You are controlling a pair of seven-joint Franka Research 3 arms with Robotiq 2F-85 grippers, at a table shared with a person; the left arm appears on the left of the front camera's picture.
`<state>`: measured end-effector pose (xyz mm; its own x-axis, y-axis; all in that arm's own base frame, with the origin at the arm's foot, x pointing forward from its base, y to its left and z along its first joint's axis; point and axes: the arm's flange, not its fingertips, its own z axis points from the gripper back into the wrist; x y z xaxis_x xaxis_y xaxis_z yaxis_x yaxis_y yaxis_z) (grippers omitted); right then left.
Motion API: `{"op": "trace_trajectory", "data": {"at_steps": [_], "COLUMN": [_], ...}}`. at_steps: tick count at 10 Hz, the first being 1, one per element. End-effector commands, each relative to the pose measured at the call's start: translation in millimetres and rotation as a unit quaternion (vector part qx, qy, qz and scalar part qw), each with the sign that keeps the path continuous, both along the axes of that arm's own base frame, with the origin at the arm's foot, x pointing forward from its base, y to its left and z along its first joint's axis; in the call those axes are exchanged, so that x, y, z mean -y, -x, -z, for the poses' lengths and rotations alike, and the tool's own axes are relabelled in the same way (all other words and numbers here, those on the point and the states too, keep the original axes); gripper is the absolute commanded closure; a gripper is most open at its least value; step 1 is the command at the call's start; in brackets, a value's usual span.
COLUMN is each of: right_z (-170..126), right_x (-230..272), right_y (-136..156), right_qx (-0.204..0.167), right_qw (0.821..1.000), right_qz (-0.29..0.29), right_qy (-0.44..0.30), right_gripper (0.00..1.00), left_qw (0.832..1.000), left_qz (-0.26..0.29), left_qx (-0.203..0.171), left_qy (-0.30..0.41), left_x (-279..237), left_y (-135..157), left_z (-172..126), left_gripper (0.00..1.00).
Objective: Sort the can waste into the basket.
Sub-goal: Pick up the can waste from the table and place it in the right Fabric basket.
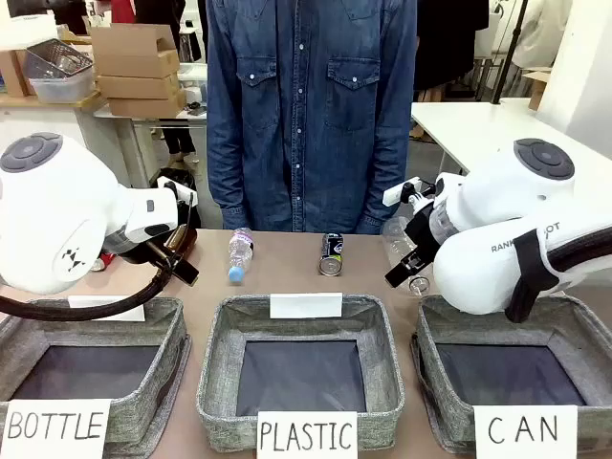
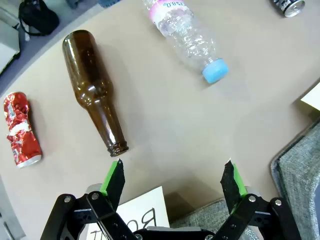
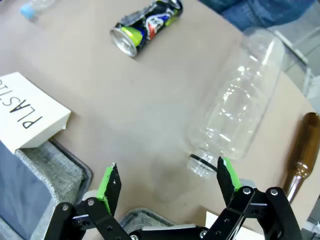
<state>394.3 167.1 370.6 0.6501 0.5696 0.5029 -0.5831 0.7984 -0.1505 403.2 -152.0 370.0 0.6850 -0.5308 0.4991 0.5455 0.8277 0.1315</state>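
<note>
Round white left arm (image 1: 57, 225), round white right arm (image 1: 507, 244) with grey letters (image 1: 521, 245), grey caps (image 1: 31, 151) on top, black cables (image 1: 96, 308), black left gripper (image 2: 175, 170) and right gripper (image 3: 165, 175), green pads (image 2: 108, 179), person's blue denim shirt (image 1: 311, 115)

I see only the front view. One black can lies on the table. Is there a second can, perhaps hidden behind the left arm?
Observer: Yes. The left wrist view shows a crushed red can lying beside a brown bottle, not touching it.
Operator: Is anything held on that side?
Observer: No. The left gripper is open and empty.
Operator: And on the right side?
Observer: The right gripper is open too, and empty, close to the mouth of a clear bottle.
</note>
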Motion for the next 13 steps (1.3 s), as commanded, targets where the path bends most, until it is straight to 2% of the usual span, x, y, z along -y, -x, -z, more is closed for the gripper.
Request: {"op": "trace_trajectory", "data": {"at_steps": [1, 10, 11, 12, 13], "right_z": [0, 0, -16, -54, -97], "right_x": [0, 0, 3, 6, 18], "right_y": [0, 0, 8, 33, 65], "right_qx": [0.000, 0.000, -0.019, -0.035, -0.029], "right_qw": [1.000, 1.000, 1.000, 0.999, 0.998], "right_qz": [0.000, 0.000, -0.011, 0.002, -0.006], "right_qy": [0.000, 0.000, 0.000, -0.026, -0.052], "right_gripper": [0.00, 0.00, 0.00, 0.00, 0.00], "left_qw": [1.000, 1.000, 1.000, 0.999, 0.999], "left_qz": [0.000, 0.000, 0.007, 0.032, 0.036], "left_qx": [0.000, 0.000, -0.007, -0.016, -0.012], "left_qy": [0.000, 0.000, 0.003, 0.031, 0.014], "left_x": [0, 0, -3, -8, -9], "left_y": [0, 0, 6, 27, 63], "left_z": [0, 0, -5, -33, -69], "left_gripper": [0.00, 0.00, 0.00, 0.00, 0.00]}}
